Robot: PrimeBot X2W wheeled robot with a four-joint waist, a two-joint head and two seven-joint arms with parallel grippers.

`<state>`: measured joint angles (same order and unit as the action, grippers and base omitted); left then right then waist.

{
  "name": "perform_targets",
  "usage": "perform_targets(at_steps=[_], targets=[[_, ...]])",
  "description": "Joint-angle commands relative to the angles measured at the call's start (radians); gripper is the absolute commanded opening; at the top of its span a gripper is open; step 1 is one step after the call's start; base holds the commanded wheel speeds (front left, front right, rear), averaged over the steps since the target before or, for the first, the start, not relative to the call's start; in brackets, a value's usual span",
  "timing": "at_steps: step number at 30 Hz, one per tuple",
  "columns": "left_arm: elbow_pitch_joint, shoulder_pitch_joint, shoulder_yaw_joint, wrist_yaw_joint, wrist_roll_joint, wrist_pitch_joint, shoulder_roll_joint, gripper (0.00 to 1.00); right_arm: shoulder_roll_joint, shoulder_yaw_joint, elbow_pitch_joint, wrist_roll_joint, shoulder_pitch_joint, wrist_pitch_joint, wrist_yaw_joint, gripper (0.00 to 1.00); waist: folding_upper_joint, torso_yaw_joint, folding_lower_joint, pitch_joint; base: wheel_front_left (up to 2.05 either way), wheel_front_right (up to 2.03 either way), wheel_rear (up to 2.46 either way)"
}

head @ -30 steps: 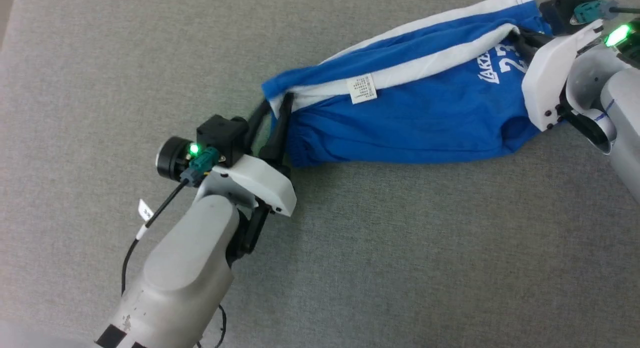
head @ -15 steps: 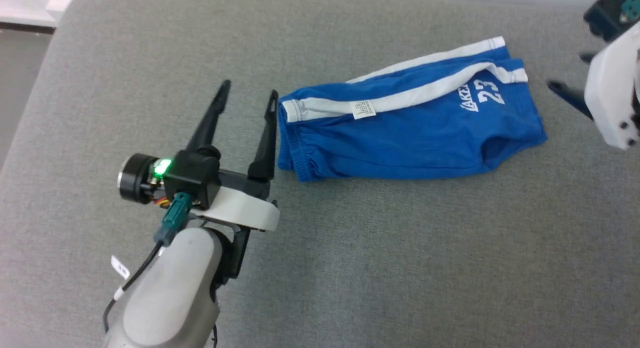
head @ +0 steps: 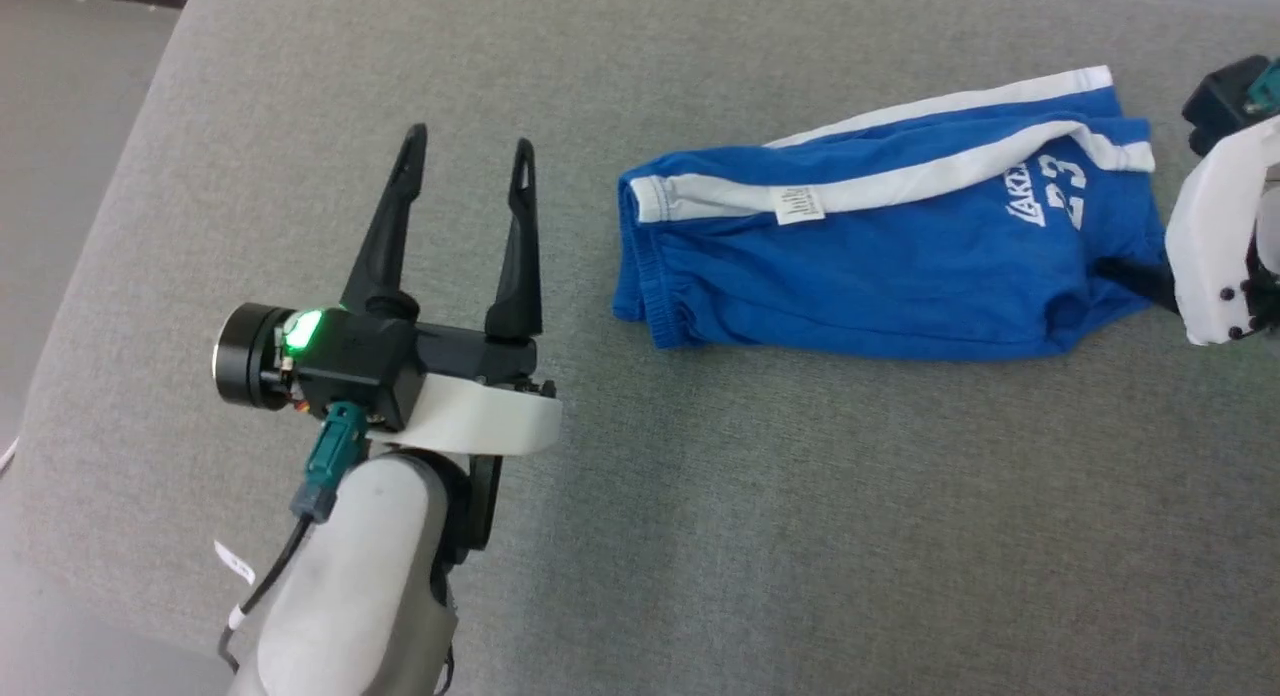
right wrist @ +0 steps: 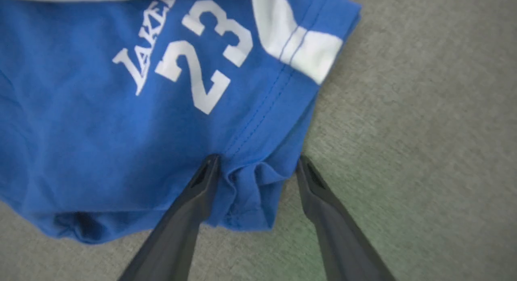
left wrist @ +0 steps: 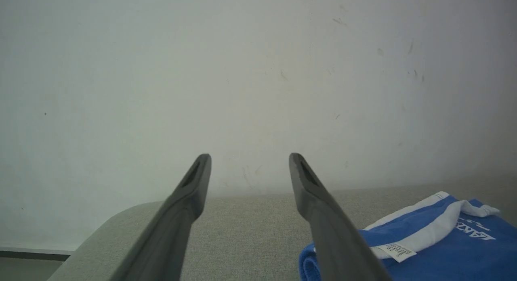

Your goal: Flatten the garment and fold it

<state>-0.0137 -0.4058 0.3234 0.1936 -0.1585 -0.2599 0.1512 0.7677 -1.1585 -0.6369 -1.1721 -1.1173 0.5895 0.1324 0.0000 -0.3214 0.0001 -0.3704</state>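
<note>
The garment (head: 880, 276) lay folded lengthwise on the grey surface (head: 700, 536), in the upper right of the head view, with its waistband (head: 660, 306) toward the left. The left claw (head: 469, 146) stood spread and empty, left of the waistband and apart from it. The right claw (right wrist: 257, 164) was spread too, its 2 fingers astride a small bunch of hem (right wrist: 250, 196) without squeezing it.

I judged this to be the approach to a grasp before the cross fold. To do it well, the right claw should close on the bunch of hem between its fingers.

In the head view a white wrist cover (head: 1210, 236) hid most of the right claw. Whether its fingers touched the cloth I could not tell. The lower layer was hidden, and the tag (head: 800, 204) was too small to read.
</note>
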Motion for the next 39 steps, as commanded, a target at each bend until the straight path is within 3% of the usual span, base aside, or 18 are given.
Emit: perform_targets(at_steps=[1, 5, 6, 7, 10, 14, 20, 26, 29, 35, 39], targets=[[0.006, 0.013, -0.011, -0.01, 0.01, -0.002, -0.007, 1.0, -0.015, -0.005, -0.008, -0.004, 0.024, -0.004, -0.002, 1.0, 0.0, -0.017, -0.0001, -0.016, 0.0, 0.0, 0.0], [0.03, 0.001, -0.033, -0.045, 0.025, -0.002, -0.008, 1.0, -0.037, -0.037, -0.028, 0.003, 0.063, -0.012, -0.002, 1.0, 0.0, -0.01, -0.0001, -0.005, 0.0, 0.0, 0.0], [0.039, -0.005, -0.035, -0.059, 0.026, -0.002, -0.004, 1.0, -0.038, -0.04, -0.033, 0.01, 0.063, -0.027, -0.002, 0.16, 0.0, -0.006, -0.0001, 0.002, 0.0, 0.0, 0.0], [0.047, -0.015, -0.042, -0.071, 0.023, -0.002, -0.003, 1.0, -0.04, -0.04, -0.039, 0.014, 0.063, -0.044, -0.002, 0.0, 0.0, -0.001, -0.0001, 0.01, 0.0, 0.0, 0.0], [0.105, -0.058, -0.048, -0.122, 0.014, -0.002, 0.022, 1.0, -0.043, -0.041, -0.057, 0.021, 0.057, -0.093, -0.002, 0.0, 0.0, 0.013, -0.0001, 0.041, 0.0, 0.0, 0.0], [0.197, -0.173, -0.042, -0.209, -0.026, 0.096, 0.058, 1.0, -0.043, -0.045, -0.056, 0.021, 0.054, -0.152, -0.002, 0.0, 0.0, 0.03, -0.0001, 0.079, 0.0, 0.0, 0.0], [0.307, -0.327, 0.025, -0.308, -0.109, 0.402, 0.109, 1.0, -0.049, -0.061, -0.017, 0.01, 0.061, -0.204, -0.002, 0.0, 0.0, 0.062, -0.0001, 0.108, 0.0, 0.0, 0.0], [0.382, -0.41, 0.22, -0.324, -0.267, 0.694, 0.144, 1.0, -0.052, -0.081, 0.007, 0.014, 0.053, -0.229, -0.002, 0.0, 0.0, 0.089, -0.0001, 0.094, 0.0, 0.0, 0.0], [0.409, -0.438, 0.31, -0.324, -0.374, 0.788, 0.166, 1.0, -0.062, -0.09, 0.013, 0.023, 0.041, -0.236, -0.002, 0.0, 0.0, 0.104, -0.0001, 0.079, 0.0, 0.0, 0.0], [0.497, -0.485, 0.473, -0.324, -0.449, 0.877, 0.208, 1.0, -0.091, -0.104, 0.021, 0.042, 0.017, -0.249, -0.002, 0.0, 0.0, 0.136, -0.0001, 0.05, 0.0, 0.0, 0.0], [0.583, -0.492, 0.533, -0.324, -0.499, 0.896, 0.201, 1.0, -0.11, -0.111, 0.028, 0.054, 0.007, -0.252, -0.002, 0.0, 0.0, 0.159, -0.0001, 0.037, 0.0, 0.0, 0.0]])
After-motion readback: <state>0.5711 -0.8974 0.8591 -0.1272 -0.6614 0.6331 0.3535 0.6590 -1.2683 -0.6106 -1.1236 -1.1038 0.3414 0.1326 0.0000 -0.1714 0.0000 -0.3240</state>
